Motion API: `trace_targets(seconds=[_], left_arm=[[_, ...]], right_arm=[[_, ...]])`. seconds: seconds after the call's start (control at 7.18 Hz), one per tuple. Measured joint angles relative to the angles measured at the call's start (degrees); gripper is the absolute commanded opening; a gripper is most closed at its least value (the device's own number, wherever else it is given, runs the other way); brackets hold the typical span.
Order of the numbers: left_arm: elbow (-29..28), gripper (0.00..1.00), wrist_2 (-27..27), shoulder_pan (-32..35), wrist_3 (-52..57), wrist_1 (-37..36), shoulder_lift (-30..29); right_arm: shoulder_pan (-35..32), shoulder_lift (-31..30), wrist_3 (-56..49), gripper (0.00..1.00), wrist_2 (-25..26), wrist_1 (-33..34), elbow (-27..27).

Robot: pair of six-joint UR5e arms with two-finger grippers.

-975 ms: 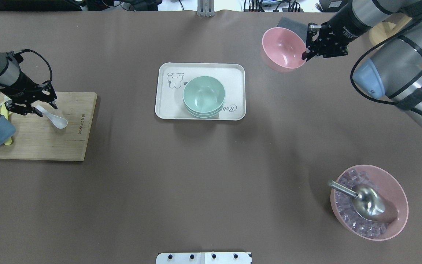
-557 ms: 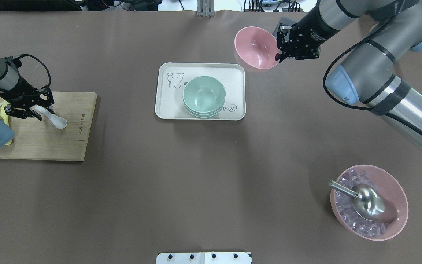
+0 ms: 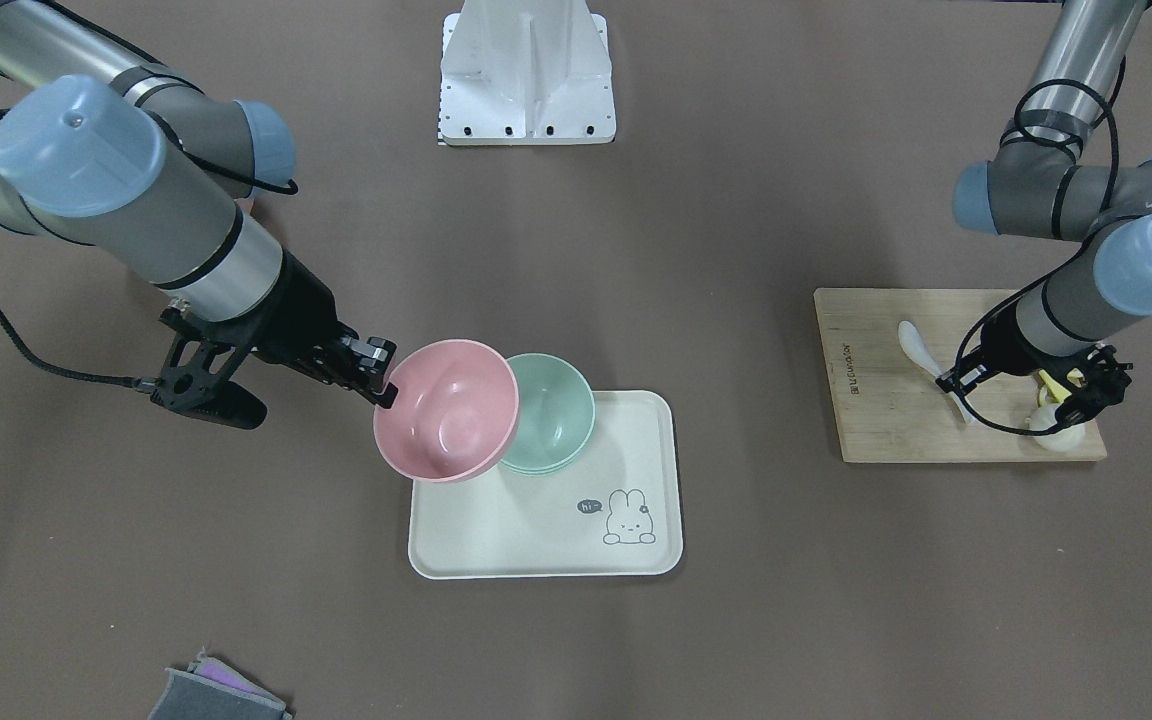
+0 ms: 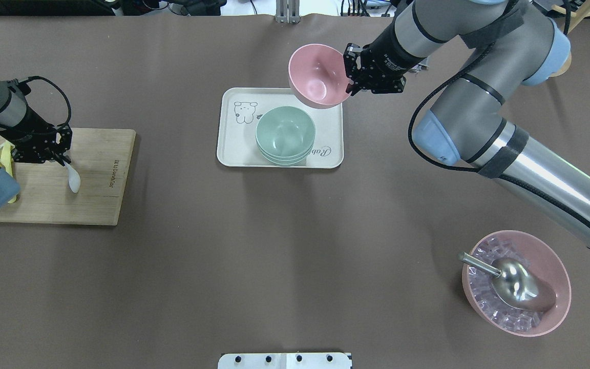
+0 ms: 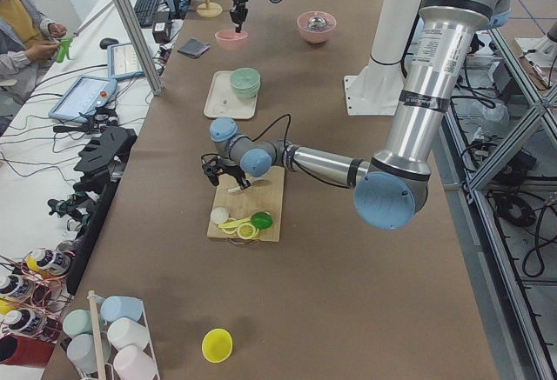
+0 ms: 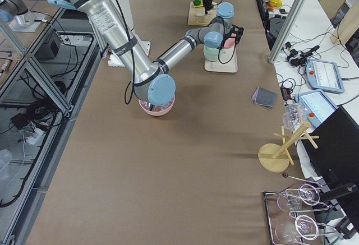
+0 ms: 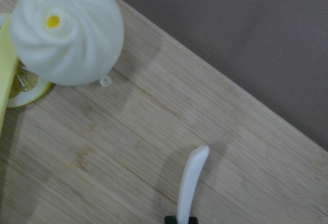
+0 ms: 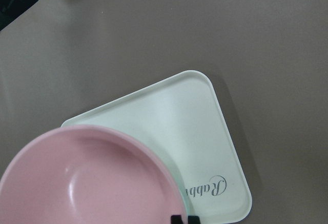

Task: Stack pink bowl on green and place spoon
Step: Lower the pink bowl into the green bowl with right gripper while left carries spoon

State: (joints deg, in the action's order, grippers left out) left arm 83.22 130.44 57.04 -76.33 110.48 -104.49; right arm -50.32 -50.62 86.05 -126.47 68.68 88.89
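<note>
My right gripper (image 4: 350, 77) is shut on the rim of the empty pink bowl (image 4: 318, 77) and holds it in the air over the far right corner of the white tray (image 4: 233, 148). The stack of green bowls (image 4: 285, 134) sits on that tray, just beside and below the pink bowl (image 3: 446, 410). My left gripper (image 4: 59, 156) is shut on the handle of the white spoon (image 4: 72, 178) over the wooden cutting board (image 4: 95, 205). The left wrist view shows the spoon handle (image 7: 192, 183) between the jaws.
A second pink bowl (image 4: 556, 266) with ice cubes and a metal scoop (image 4: 512, 282) stands near right. A white bun (image 7: 66, 29) and fruit slices lie on the board's left end. A grey cloth (image 3: 221, 695) lies at the far side.
The right arm has carried the pink bowl leftward from the far right to the tray's far corner. The left gripper shifted slightly and closed on the spoon's handle.
</note>
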Motion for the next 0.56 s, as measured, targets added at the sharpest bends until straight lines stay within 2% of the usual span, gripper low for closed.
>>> trace_targets(seconds=[0.28,0.56], left_arm=[[1.3,0.0,0.7,0.0,-0.2,-0.3,-0.4],[2.7,0.0,3.8,-0.1,-2.8,-0.6,-2.5]], right_arm=[[2.9,1.5,1.5,0.0,4.1,-0.2,-0.9],[6.9,2.4,2.9,0.0,8.1,-0.7,-1.9]])
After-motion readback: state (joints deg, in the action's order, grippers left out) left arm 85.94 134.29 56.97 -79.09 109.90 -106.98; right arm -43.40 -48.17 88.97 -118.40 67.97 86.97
